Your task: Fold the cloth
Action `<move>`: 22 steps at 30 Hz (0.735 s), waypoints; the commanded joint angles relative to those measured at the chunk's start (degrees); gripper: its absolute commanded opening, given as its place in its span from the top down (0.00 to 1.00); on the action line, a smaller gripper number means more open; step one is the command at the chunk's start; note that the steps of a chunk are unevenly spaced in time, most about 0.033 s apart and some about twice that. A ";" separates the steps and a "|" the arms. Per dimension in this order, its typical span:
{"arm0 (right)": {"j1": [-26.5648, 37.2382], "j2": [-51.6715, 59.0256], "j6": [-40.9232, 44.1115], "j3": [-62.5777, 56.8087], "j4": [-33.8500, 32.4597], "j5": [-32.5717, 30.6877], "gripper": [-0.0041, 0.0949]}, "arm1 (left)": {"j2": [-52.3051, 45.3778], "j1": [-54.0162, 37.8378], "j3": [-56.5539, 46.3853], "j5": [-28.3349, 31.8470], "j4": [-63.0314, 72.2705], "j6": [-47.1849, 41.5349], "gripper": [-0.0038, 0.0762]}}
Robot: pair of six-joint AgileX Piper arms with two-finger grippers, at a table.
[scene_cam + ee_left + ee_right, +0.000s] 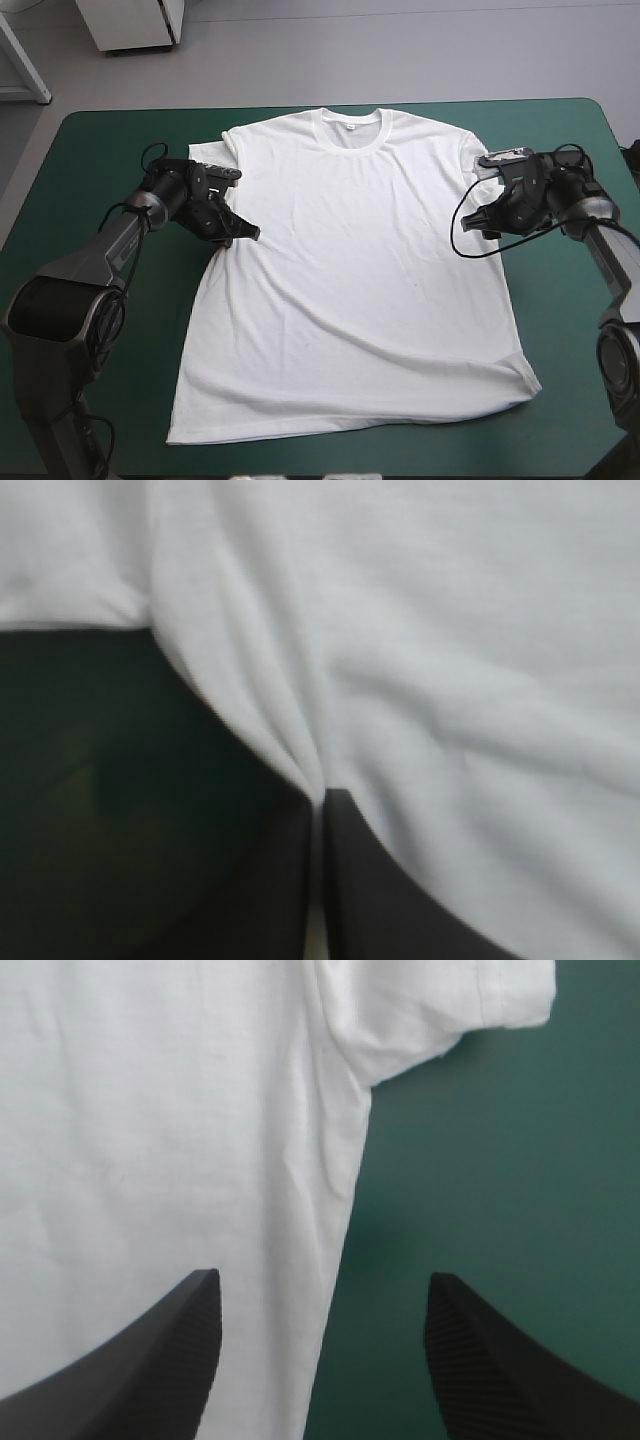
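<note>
Writing: a small neck label [352, 127] sits inside the collar [350, 117]; it is too small for us to read.

T-shirt [350, 270]: white, short-sleeved, spread flat at the middle of the teal-green cover [100, 150], collar toward the far edge, hem [340, 425] toward the near edge. The surface is mostly smooth, with shallow creases.

Left side: the left-hand sleeve [207, 152] lies bunched in against the body. The left gripper [245, 233] is at the shirt's side edge just below that sleeve. In the left wrist view we see the left gripper [320, 802] with its black fingers [400, 900] drawn together into one point, pinching a raised ridge of the T-shirt [480, 630]. Soft folds fan out from the pinch, and the cover [100, 780] lies beside it.

Right side: the right-hand sleeve [476, 160] lies flat. The right gripper [478, 220] is at the opposite side edge. In the right wrist view the right gripper [325, 1285] stands wide apart, holding nothing. Its fingers [480, 1360] show fine ribbing. The edge of the T-shirt [150, 1110] runs between them, cloth by one finger and cover [500, 1160] by the other. The sleeve's stitched hem [500, 1005] is ahead.
</note>
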State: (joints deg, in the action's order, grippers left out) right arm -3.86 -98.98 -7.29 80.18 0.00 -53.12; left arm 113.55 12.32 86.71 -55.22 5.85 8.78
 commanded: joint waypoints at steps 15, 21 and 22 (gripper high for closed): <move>0.09 -12.35 -0.62 8.92 4.19 1.07 0.39 | -2.01 0.68 -0.45 -2.80 1.18 1.08 0.96; 0.09 -14.82 -0.77 8.92 6.49 -0.81 0.63 | -2.01 0.68 -0.45 -2.33 1.09 1.08 0.96; 0.09 -15.20 -0.90 8.92 6.58 -0.94 0.69 | -2.01 0.68 -0.45 -2.33 1.09 1.08 0.96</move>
State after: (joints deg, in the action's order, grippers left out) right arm -3.86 -114.01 -7.73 88.71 3.86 -53.58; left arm 112.90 12.37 86.54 -54.81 5.79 9.87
